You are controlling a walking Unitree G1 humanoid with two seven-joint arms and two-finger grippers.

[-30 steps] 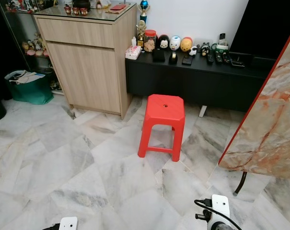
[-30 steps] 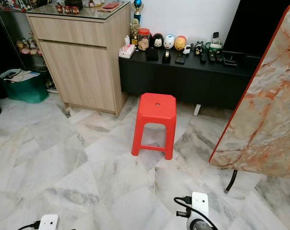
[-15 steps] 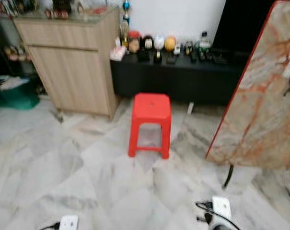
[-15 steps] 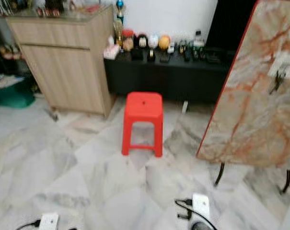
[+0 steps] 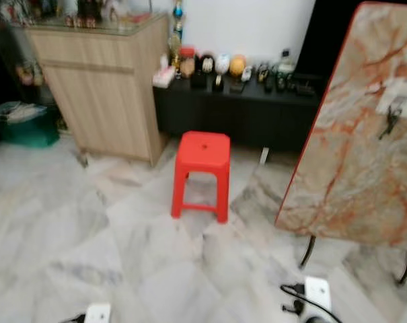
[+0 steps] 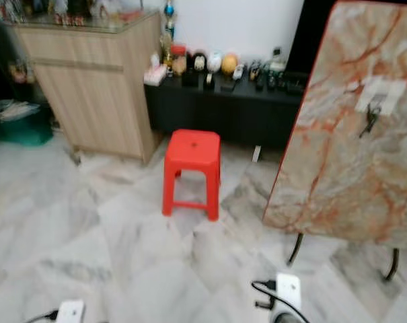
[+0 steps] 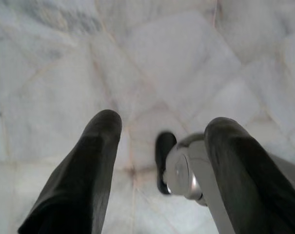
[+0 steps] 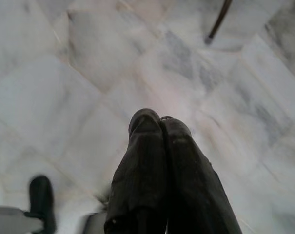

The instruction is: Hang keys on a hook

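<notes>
A marble-patterned board with a red edge [image 5: 354, 141] stands on thin black legs at the right. High on it sits a white plate [image 5: 399, 94] with a dark hook [image 5: 391, 120]; blur hides its detail. My right gripper [image 8: 159, 119] hangs low over the marble floor, its fingers pressed together, and a thin ring of the keys [image 8: 166, 117] peeks out at the tips. My left gripper [image 7: 159, 131] hangs open above the floor with nothing between its fingers. Both arms' white wrist parts [image 5: 317, 293] show at the bottom edge of the eye views.
A red plastic stool [image 5: 202, 173] stands in the middle of the floor. Behind it runs a low black console [image 5: 237, 111] with small ornaments, and a wooden cabinet [image 5: 102, 84] stands at the back left. A green bag [image 5: 25, 124] sits far left.
The camera has swung to the right and the picture is blurred. The marble board now shows far more of itself, with its white plate and hook in view. Both arms still hang low.
</notes>
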